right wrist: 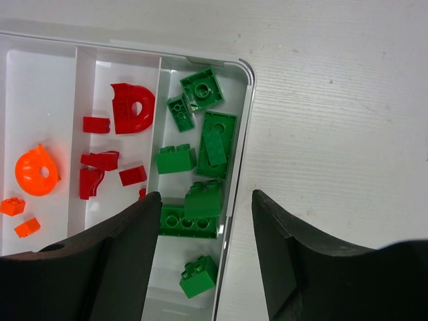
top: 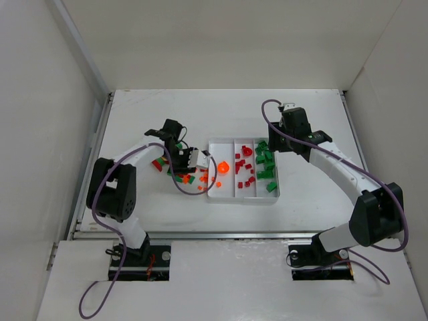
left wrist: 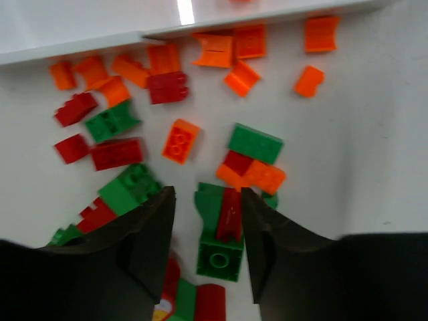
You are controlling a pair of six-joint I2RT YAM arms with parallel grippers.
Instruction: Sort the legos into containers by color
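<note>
I am seeing the tray [right wrist: 249,73] holding orange legos [right wrist: 37,170] in its left container, red legos [right wrist: 132,107] in the middle and green legos [right wrist: 219,134] on the right (each colour keeping to its own). The right end effector [right wrist: 206,200] is hovering open and empty above the green ones. The left end effector [left wrist: 206,194] is standing partly open astride a green-and-red brick [left wrist: 219,234] among loose legos [left wrist: 117,152] on the counter [left wrist: 374,134] beside the tray.

top: overhead, whole table [top: 160,114] | left wrist: close, legos [left wrist: 179,140] | right wrist: close, tray [right wrist: 40,100]
</note>
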